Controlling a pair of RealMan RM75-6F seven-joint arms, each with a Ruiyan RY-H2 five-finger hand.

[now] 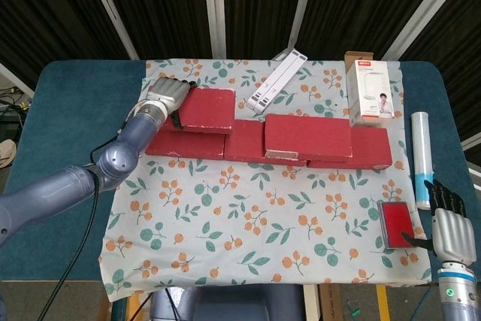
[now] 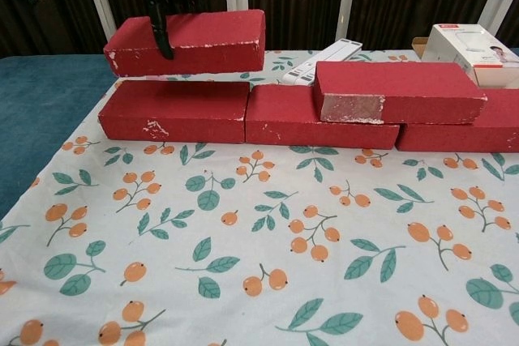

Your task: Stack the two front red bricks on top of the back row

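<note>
Right hand (image 1: 453, 232) idles at the near table edge beside a small red box (image 1: 396, 224), fingers apart, empty. On the floral cloth (image 2: 268, 257), the back row (image 2: 174, 109) already carries one stacked brick (image 2: 397, 91). Left hand (image 1: 167, 95) grips the second brick (image 2: 188, 39), held clear above the row's left end; lowering remains. Most of that hand is visible in the chest view.

A table (image 1: 68, 95) topped in dark teal fabric fills the scene, a white cloth (image 1: 263, 231) printed with orange berries and green leaves spread over its middle. Behind it stand dark slatted panels (image 1: 158, 5), perhaps blinds, divided by pale metal bars (image 1: 214, 5). The light is even and soft.
</note>
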